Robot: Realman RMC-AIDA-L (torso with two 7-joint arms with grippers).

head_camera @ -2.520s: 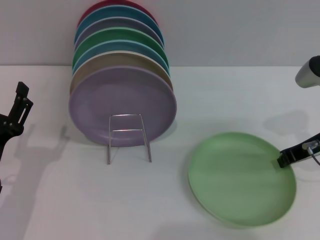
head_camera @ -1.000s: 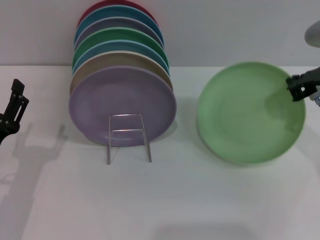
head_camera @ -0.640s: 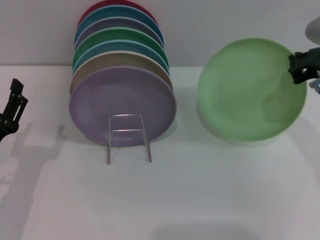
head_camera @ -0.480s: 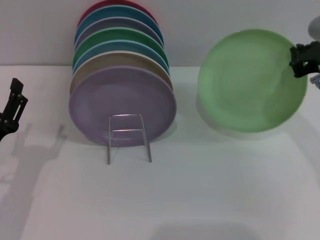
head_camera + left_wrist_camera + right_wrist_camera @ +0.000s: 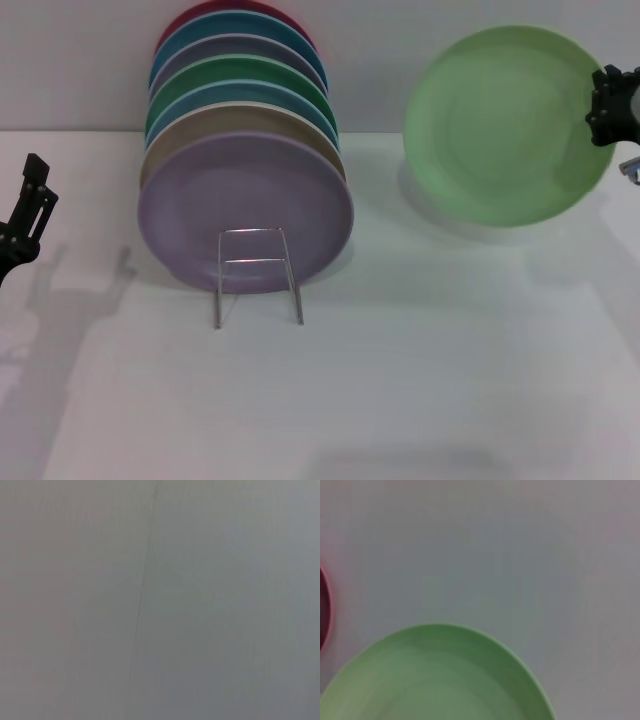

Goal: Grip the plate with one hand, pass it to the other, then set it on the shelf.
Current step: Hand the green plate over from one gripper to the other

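Observation:
The pale mint-green plate (image 5: 505,122) hangs in the air at the right, tilted nearly upright with its face toward me. My right gripper (image 5: 608,105) is shut on its right rim and holds it well above the table. The plate also fills the lower part of the right wrist view (image 5: 435,680). The silver wire rack (image 5: 257,275) stands left of centre and holds several upright plates, with a lilac plate (image 5: 245,210) at the front. My left gripper (image 5: 25,215) is at the far left edge, away from the plate. The left wrist view shows only a grey surface.
Behind the lilac plate stand several plates, among them a dark green one (image 5: 240,80) and a red one (image 5: 235,12) at the back. The white table (image 5: 420,350) runs to a grey back wall (image 5: 380,60).
My right gripper has lifted the mint-green plate from lying flat on the table to up high, tipping it upright. The left arm has hardly moved.

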